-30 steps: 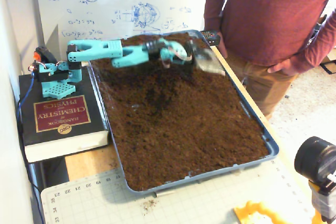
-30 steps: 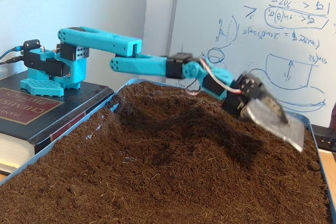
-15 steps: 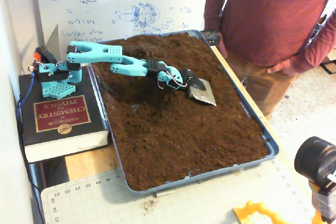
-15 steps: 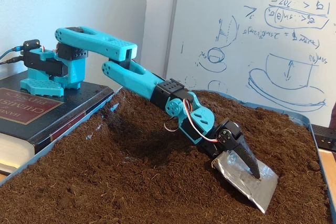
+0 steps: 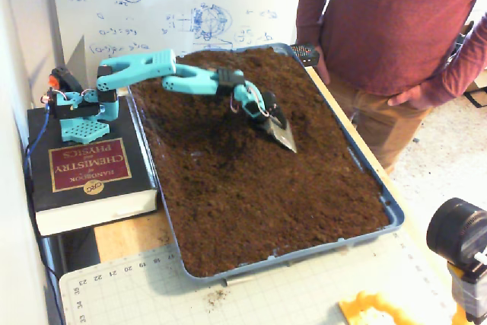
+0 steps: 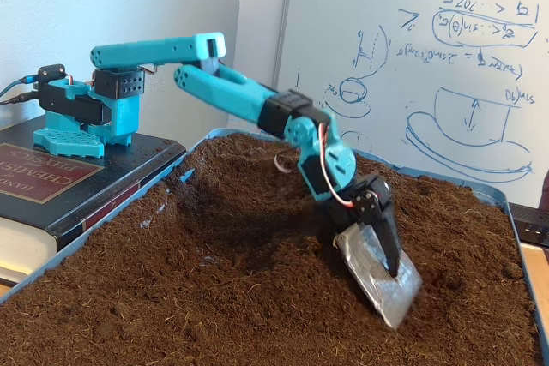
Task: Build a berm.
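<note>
Currently the turquoise arm [image 5: 190, 81] is seen reaching out from its base [image 6: 81, 117], which is mounted on a thick chemistry handbook [image 5: 90, 165] at the left of a blue tray [image 5: 384, 203] filled with dark brown soil [image 5: 259, 188]. The jaws [image 6: 382, 250] are clamped on a metal scoop [image 6: 377, 276]: in the lower fixed view a black finger [image 6: 388, 242] is pressed flat against the upper face of the silvery blade, which is tilted steeply downward with its lower edge sunk into the soil. In the higher fixed view the scoop [image 5: 283, 136] is seen near the middle of the tray's width, in its far half, pointing toward the tray's right side.

A dug-out hollow is shown best in the lower fixed view in the far part of the tray, beneath the arm's forearm, and the scoop is planted to its right. In the higher view any ridge is hard to separate from the surrounding soil, though a darker hollow is visible just left of the scoop.

A whiteboard [image 6: 412, 66] covered with blue sketches is propped behind the tray. A person in a red sweater [image 5: 388, 20] is standing at the tray's far right corner. A green cutting mat [image 5: 304, 287] is laid on the desk at the tray's near edge.
</note>
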Robot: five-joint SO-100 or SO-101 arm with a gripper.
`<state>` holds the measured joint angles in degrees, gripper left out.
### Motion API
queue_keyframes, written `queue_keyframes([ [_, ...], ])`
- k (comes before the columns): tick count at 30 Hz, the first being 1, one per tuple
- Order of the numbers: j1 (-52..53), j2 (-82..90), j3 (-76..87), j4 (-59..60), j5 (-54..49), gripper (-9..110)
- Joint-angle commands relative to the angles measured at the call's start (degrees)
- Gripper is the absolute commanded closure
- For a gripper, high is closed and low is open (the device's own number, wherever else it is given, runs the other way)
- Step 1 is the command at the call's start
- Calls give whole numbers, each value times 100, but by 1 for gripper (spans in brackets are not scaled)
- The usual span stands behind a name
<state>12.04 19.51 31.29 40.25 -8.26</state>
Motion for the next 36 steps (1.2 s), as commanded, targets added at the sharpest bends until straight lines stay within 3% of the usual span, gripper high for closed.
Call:
queue_keyframes([
  [1,-132,721,176,1081,-26,101],
  [8,-132,1107,211,2030,-79,101],
  [24,53,2452,229,2241,35,101],
  [33,290,3340,352,3261,70,101],
  [36,264,3507,325,3252,510,101],
])
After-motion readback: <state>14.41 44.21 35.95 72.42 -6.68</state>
